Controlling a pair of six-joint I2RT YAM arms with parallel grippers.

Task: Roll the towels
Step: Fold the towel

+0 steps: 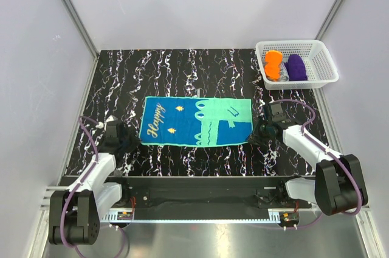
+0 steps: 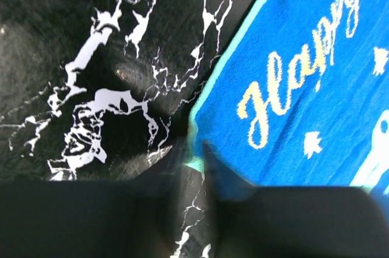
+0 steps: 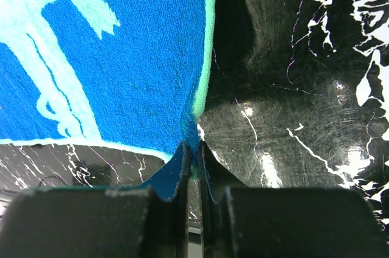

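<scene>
One towel looks done, the blue one not yet started.
The orange towel (image 1: 273, 64) stands in the basket (image 1: 325, 70), apparently rolled, beside a purple roll (image 1: 296, 67). The blue-green towel (image 1: 197, 122) lies spread flat on the table (image 1: 121, 75) with no turn in it. My right hand (image 3: 193, 151) is pinched tight on its near right corner. My left hand (image 2: 194, 160) is at the near left corner, but its fingers are blurred and I cannot tell whether they have the cloth.

White basket (image 1: 322, 57) on marbled table (image 1: 182, 69) holds purple bundle (image 1: 296, 67).
</scene>
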